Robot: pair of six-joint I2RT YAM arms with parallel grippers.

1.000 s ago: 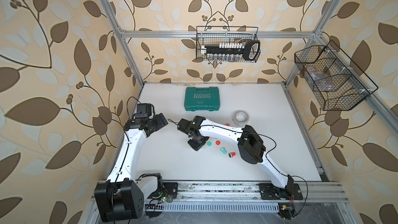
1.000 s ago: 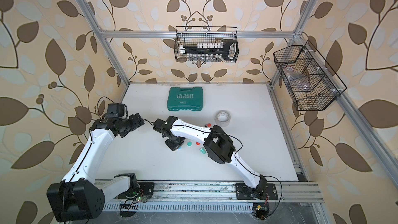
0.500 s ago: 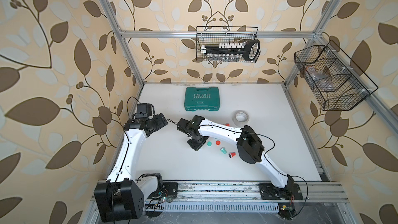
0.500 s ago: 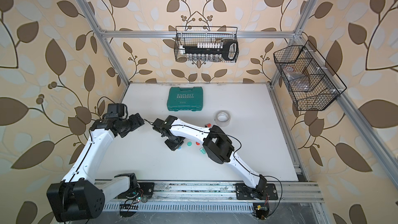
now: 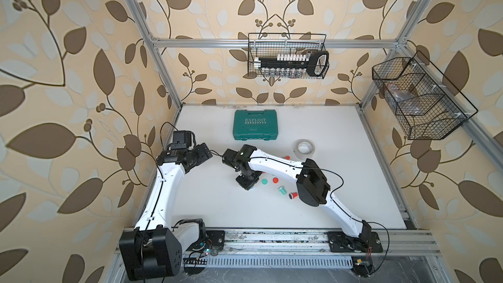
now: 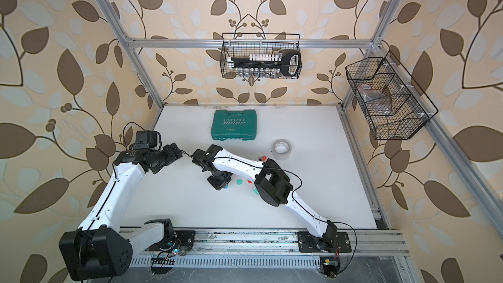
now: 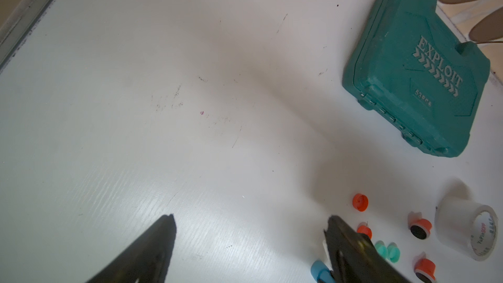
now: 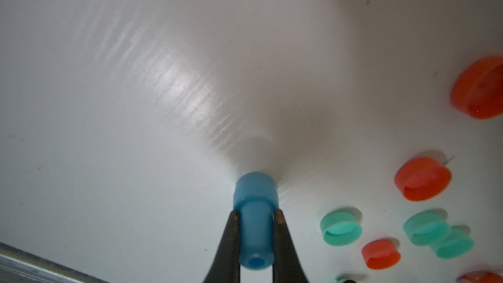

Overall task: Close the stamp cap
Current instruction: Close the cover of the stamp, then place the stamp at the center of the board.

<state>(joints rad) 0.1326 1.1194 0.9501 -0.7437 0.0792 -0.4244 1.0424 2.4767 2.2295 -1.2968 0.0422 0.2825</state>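
Right gripper (image 8: pixel 256 215) has its fingers clamped on the small blue plastic cylindrical stamp (image 8: pixel 255 235). Its wider blue cap end (image 8: pixel 254 186) is down against the white tabletop (image 8: pixel 136 77), beside loose teal plastic caps (image 8: pixel 341 227). This is judged a downward press to seat the cap. Left gripper (image 7: pixel 250 221) fingers stand apart, idle.

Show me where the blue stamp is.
In the right wrist view, the blue stamp is pinched in the right arm's jaws, down on the white table, beside a green cap and an orange cap.
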